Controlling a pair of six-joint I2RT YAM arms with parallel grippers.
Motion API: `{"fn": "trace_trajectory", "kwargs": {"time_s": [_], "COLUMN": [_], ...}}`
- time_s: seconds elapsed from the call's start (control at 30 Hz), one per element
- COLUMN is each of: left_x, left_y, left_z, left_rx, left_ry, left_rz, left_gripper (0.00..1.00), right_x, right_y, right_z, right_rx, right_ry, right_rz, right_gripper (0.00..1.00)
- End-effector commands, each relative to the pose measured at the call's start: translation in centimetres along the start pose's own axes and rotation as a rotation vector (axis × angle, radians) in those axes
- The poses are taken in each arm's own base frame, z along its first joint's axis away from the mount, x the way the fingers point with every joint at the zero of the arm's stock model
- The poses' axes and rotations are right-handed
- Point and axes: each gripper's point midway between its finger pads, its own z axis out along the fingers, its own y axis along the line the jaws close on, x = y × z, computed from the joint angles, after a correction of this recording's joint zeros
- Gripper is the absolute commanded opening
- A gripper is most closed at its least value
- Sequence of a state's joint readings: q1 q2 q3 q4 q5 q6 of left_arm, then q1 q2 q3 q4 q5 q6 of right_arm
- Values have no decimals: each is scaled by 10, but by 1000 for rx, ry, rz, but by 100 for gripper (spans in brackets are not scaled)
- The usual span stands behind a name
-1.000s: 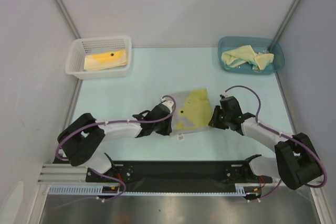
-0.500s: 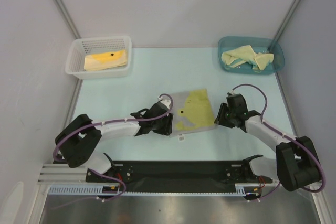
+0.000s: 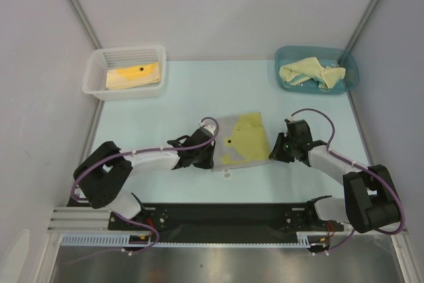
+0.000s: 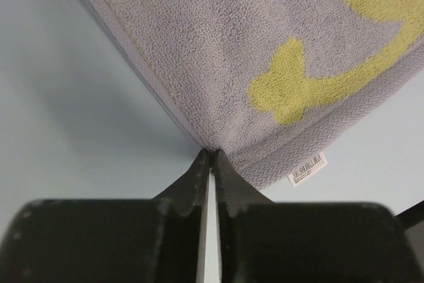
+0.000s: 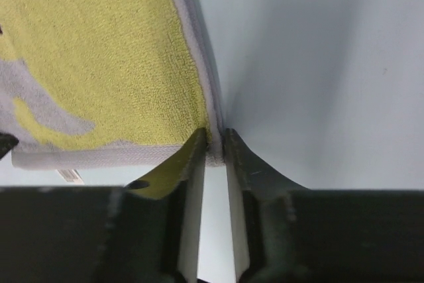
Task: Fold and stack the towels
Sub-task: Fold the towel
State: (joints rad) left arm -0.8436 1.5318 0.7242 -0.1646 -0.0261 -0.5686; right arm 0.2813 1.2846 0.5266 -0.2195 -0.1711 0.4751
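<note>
Towel [image 3: 242, 138] — grey; yellow-green blotches

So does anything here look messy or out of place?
The pale yellow cloth towels lie crumpled in a heap in the teal plastic bin, unlike the yellow towel folded flat in the white mesh basket. The grey towel with yellow patches sits askew on the table, the left gripper and right gripper pinching its near corners.

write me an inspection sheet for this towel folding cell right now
surface: pale blue table, flat
job's things: grey-and-yellow towel spread mid-table; folded yellow towel in white mesh basket; crumpled towels in teal bin
clutter: nothing seen
end effectors: left end effector and right end effector each pinch a near corner of the grey-and-yellow towel
cables: purple cables looped along both arms
surroundings: pale walls
</note>
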Motion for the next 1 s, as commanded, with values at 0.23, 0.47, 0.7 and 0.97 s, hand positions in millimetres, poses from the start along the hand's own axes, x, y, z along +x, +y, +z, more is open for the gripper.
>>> {"fn": "trace_trajectory", "kwargs": {"time_s": [0.23,0.47,0.7,0.97], "left_x": [10,12,-3,-51], "left_y": [18,24,21,-12], "left_z": [-2,-6,-19,-50], "left_rx": [-70,-99,-129,-40], "left_ry": [55,73,61,-33], "left_rz": [-11,-7,-13,29], "left_gripper": [0,0,41,50], "right_x": [11,16,25,2], "right_y": [-4,1,12,25], "right_z": [3,-1,-10,-31], "right_rx": [5,11,0,-10], "right_ry": [16,14,22,-36], "right_rz": [10,0,-19,-39], "right_gripper": [1,11,28,28]}}
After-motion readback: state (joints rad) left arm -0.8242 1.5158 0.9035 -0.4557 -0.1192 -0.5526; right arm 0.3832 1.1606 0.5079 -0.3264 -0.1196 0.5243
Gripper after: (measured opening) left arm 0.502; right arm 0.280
